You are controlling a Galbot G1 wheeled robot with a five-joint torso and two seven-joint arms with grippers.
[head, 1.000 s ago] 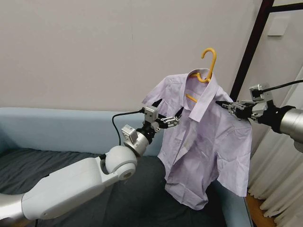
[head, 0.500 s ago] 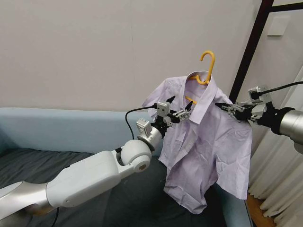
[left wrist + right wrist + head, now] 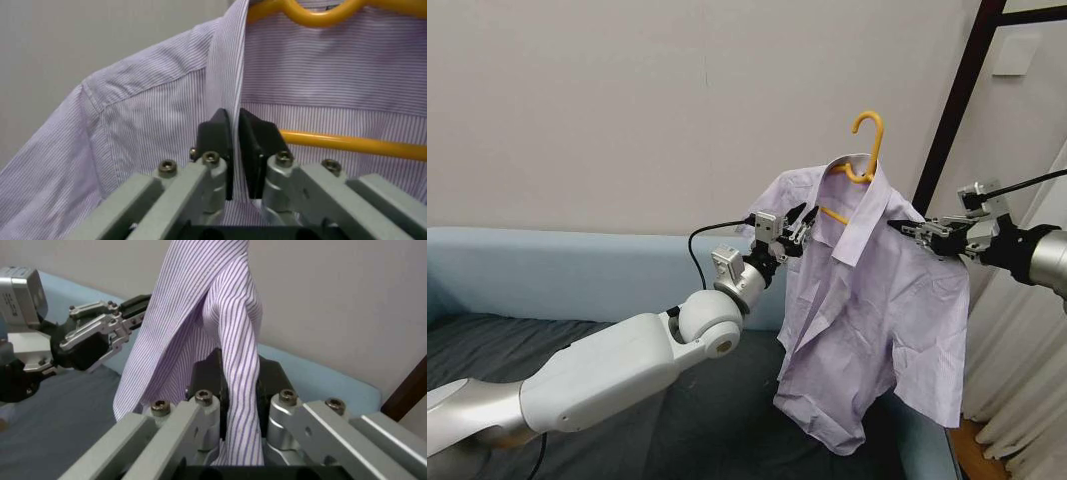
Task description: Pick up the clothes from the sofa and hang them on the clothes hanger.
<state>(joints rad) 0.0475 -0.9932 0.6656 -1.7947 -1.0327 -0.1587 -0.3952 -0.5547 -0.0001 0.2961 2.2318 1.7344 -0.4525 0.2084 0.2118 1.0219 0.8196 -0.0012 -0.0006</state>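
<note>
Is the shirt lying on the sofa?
No, the shirt drapes a yellow hanger, pinched in the air by the left claw and right claw.

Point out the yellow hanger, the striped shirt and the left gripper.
yellow hanger (image 3: pixel 878 140): head view, on its hook.
striped shirt (image 3: pixel 877 320): head view, on the front panel.
left gripper (image 3: pixel 235 127): left wrist view, midway between its jaws, shut on the shirt's edge.
</note>
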